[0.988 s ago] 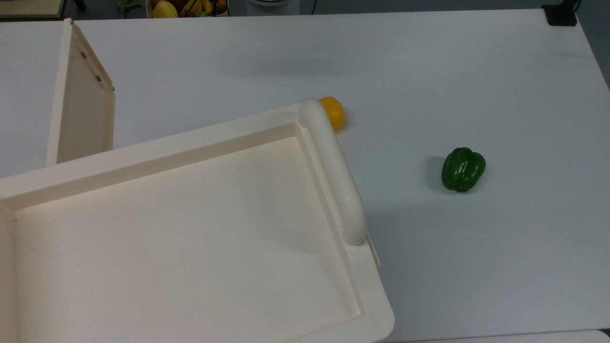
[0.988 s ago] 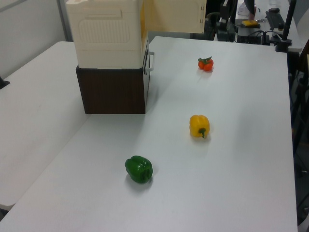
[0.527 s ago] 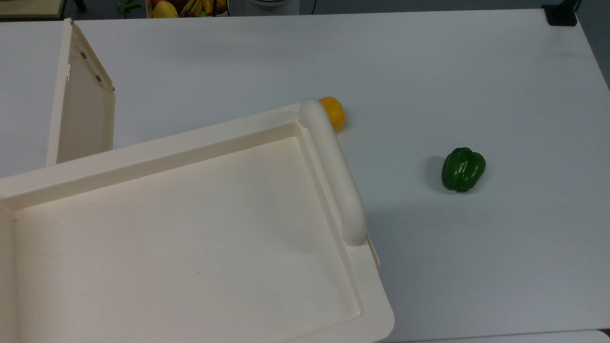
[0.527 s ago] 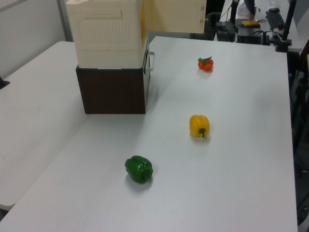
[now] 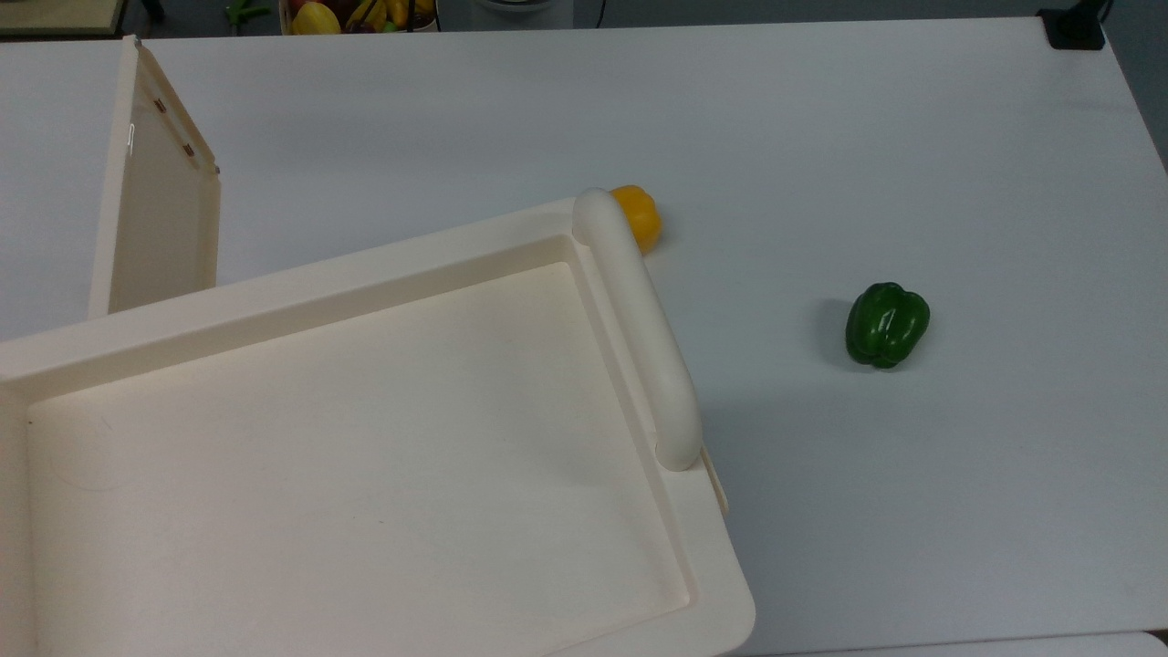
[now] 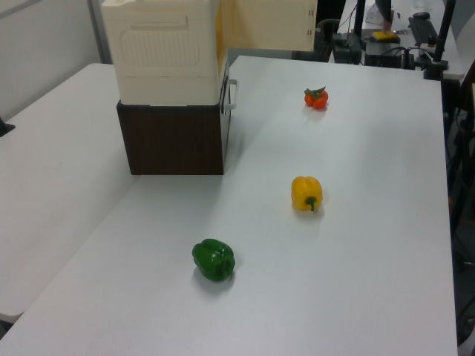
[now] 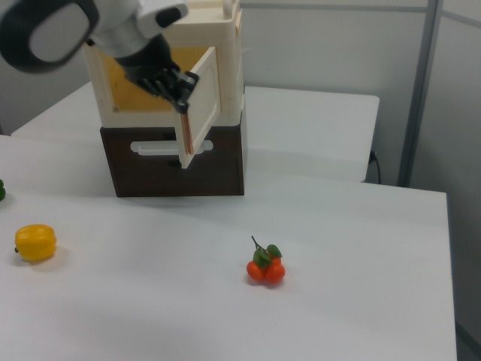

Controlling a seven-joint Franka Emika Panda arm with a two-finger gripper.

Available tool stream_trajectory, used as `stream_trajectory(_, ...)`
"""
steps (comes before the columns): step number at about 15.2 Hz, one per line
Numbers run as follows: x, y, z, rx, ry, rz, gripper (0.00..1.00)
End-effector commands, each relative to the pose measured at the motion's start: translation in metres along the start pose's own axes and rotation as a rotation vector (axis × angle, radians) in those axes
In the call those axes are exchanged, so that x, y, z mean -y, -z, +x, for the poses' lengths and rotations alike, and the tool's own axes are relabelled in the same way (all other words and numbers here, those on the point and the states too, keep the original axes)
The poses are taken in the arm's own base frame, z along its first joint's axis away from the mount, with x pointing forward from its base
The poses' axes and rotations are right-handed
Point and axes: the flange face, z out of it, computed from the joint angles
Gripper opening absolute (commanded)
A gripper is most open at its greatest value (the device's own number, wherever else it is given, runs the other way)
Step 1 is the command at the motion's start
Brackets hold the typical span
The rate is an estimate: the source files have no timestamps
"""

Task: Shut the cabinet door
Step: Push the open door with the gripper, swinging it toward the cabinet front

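The cabinet [image 7: 169, 68] is a cream unit on a dark brown base, and its recessed top [image 5: 365, 438] takes up the top view's lower left. The cabinet door [image 7: 204, 105] stands swung out from the front, and its inner face with small brown fittings [image 5: 155, 201] is at the top view's upper left. In the left view the door [image 6: 267, 22] juts to the right of the cabinet. My gripper [image 7: 180, 89] is at the door's free edge in the right view, by its top corner.
On the white table lie a yellow pepper [image 5: 636, 216], a green pepper [image 5: 886, 324] and a red tomato cluster [image 7: 264, 268]. A drawer handle [image 7: 161, 148] shows on the brown base. A fruit basket [image 5: 360, 14] sits beyond the table's far edge.
A small bright glint has appeared on the door's inner face in the top view. The door, cabinet and vegetables have not visibly moved.
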Motion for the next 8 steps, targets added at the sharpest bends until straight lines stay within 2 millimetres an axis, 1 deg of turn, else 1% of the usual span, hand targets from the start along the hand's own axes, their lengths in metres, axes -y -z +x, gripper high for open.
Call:
stream_trajectory(1,-0.005,-0.03,0.012,-0.091,-0.066,-0.03,0.0)
stream_trajectory(5,0.001,-0.057,0.018,-0.123,-0.087,-0.041,0.0)
stream_trajectory(8,0.023,-0.071,0.021,-0.106,-0.065,-0.015,0.0)
